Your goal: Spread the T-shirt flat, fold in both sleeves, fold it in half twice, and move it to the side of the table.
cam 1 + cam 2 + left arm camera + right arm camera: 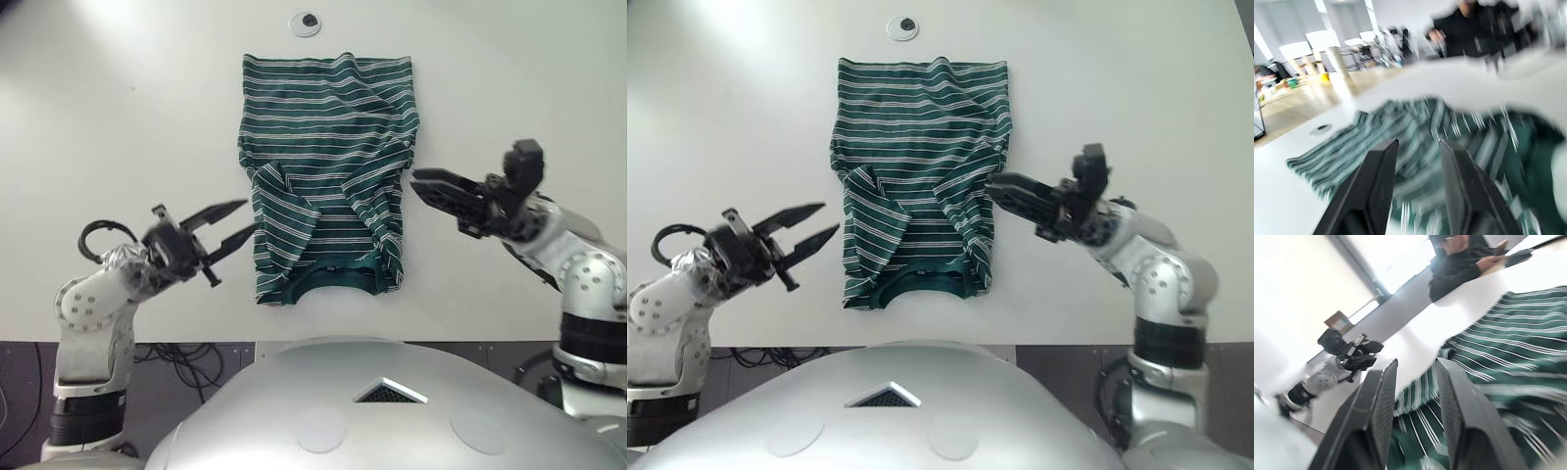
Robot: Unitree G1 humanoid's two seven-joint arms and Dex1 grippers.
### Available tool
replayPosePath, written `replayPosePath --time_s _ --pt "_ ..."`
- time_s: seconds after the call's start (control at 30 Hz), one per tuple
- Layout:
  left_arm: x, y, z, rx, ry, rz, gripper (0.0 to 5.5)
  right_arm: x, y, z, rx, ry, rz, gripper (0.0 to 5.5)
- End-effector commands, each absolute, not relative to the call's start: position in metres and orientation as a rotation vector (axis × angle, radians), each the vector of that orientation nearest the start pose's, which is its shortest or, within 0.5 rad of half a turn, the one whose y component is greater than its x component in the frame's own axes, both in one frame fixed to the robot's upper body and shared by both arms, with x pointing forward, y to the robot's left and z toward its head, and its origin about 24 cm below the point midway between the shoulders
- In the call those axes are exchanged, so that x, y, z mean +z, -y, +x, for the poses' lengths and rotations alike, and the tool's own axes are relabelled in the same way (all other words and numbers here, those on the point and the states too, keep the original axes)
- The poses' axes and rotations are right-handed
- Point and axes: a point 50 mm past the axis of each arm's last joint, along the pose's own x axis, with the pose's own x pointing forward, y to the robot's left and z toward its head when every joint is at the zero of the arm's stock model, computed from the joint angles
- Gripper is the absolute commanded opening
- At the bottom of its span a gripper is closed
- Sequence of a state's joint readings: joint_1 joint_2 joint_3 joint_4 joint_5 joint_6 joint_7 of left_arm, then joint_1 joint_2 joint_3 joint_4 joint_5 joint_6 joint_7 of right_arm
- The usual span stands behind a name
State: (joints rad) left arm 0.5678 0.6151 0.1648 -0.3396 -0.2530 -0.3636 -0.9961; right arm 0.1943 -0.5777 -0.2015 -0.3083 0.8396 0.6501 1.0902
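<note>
Beside the green-striped cloth T-shirt (328, 171), left tool (248, 215) and right tool (413, 181) gape empty. Sleeve fold-ins look done. Next, pinch its near corners to halve.

Both arms are bent at the elbow and held low, the left tool (243, 219) and right tool (419, 182) aimed inward toward each other, fingers parted and empty.

A plain white bench (118, 117) carries a green T-shirt (328, 147) with thin white stripes. The shirt lies near the middle, both sleeves folded inward over the body, its collar toward the near edge and its hem toward the far edge. Just beyond the hem sits a small round disc (306, 23) with a dark centre.
</note>
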Motion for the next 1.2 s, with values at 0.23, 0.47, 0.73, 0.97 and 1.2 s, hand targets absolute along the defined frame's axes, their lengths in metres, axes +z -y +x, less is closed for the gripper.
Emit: replayPosePath --time_s 0.23,0.47,0.73,0.97,1.2 --pt "0.026 -0.273 0.080 -1.369 -0.173 1.107 2.49 0.045 0.238 0.117 1.354 -0.263 -0.705 2.25" --pt "0.017 -0.236 0.084 -1.425 0.080 1.132 2.79 0.007 0.205 0.116 1.444 -0.111 -0.804 2.61" --pt "0.015 -0.219 0.086 -1.464 0.111 1.084 2.79 -0.004 0.191 0.118 1.512 -0.083 -0.781 2.61" --pt "0.016 -0.214 0.088 -1.484 0.102 1.082 1.84 -0.006 0.189 0.116 1.558 -0.099 -0.766 1.39" --pt "0.015 -0.213 0.088 -1.493 0.089 1.096 0.76 -0.006 0.190 0.118 1.567 -0.097 -0.792 0.03"
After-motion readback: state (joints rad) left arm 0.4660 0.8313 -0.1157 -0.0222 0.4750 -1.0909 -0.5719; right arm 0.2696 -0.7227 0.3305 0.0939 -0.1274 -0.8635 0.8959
